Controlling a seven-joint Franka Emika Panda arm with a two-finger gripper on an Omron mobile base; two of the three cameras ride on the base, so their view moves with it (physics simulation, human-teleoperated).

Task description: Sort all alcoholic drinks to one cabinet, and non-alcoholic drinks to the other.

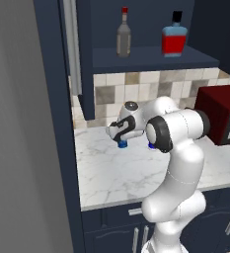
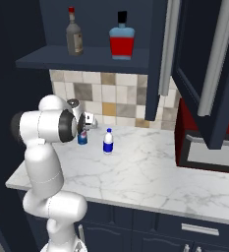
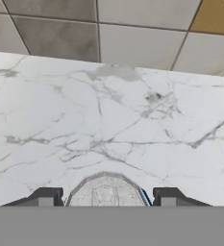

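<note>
Up close, fingers (image 3: 106, 198) flanking can (image 3: 106, 190), white bottle (image 2: 107, 141) beside.

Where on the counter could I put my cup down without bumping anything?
The marble counter is bare along its front edge and between the white bottle and the red microwave. It is crowded near the tiled wall, where the gripper sits over the blue can beside that bottle.
</note>
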